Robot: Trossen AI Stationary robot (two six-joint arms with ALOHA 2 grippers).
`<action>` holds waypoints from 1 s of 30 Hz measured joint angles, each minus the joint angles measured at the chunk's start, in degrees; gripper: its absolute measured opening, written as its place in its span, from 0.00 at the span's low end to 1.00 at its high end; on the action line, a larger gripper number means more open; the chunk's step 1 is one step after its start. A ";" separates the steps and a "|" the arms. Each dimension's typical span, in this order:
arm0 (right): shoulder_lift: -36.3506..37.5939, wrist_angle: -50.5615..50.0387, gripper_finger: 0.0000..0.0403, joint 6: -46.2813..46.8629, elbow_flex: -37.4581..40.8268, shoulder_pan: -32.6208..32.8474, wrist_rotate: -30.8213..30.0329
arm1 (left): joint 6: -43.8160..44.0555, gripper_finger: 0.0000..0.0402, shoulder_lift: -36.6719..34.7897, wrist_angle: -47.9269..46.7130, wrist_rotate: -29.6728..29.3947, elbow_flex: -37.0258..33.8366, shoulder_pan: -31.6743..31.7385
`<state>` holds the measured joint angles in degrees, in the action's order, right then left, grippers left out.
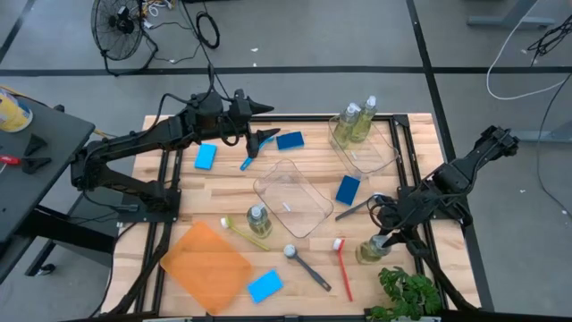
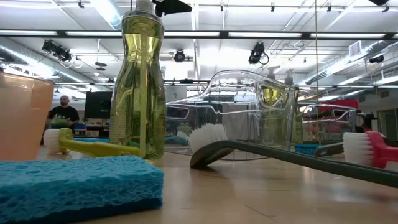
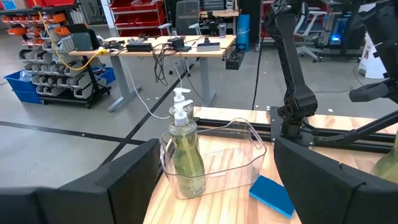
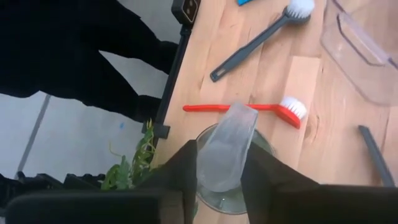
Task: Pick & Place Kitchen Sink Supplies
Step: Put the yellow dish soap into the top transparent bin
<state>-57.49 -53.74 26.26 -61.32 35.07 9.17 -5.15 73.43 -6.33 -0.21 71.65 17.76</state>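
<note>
So the soap bottle (image 1: 371,249) stands near the right front corner of the desk (image 1: 223,192), and the right gripper (image 4: 217,163) has its fingers squeezed around the pale cap, grasping that bottle from above. A red brush (image 1: 343,266) lies just beside it, and a grey brush (image 1: 307,266) a bit further left. There's a small green plant (image 1: 409,293) at the desk edge close by.

Further out: two more bottles sit inside a clear tub (image 1: 377,154) at the back, with a blue sponge (image 1: 348,189) near it.

The left gripper (image 1: 256,141) hangs over the back of the desk, fingers spread wide and holding nothing, near another sponge (image 1: 290,139).
</note>
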 joint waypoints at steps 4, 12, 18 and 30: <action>-0.04 0.74 0.20 -0.19 0.00 0.00 -0.53 | 0.01 0.80 0.00 0.01 0.00 -0.01 0.00; 0.40 0.90 0.20 0.13 0.11 0.01 -0.49 | 0.00 0.80 0.00 0.02 0.00 0.00 0.01; 1.11 -1.51 0.19 -0.81 -3.23 0.06 -4.37 | -0.02 0.80 0.00 0.02 -0.12 -0.01 0.00; 1.09 -12.12 0.19 -4.76 -11.24 0.02 -17.99 | -0.01 0.80 0.00 0.04 -0.22 -0.01 0.02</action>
<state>-56.40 -65.86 21.49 -72.56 35.09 -8.81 -5.15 73.43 -6.28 -0.43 71.64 17.78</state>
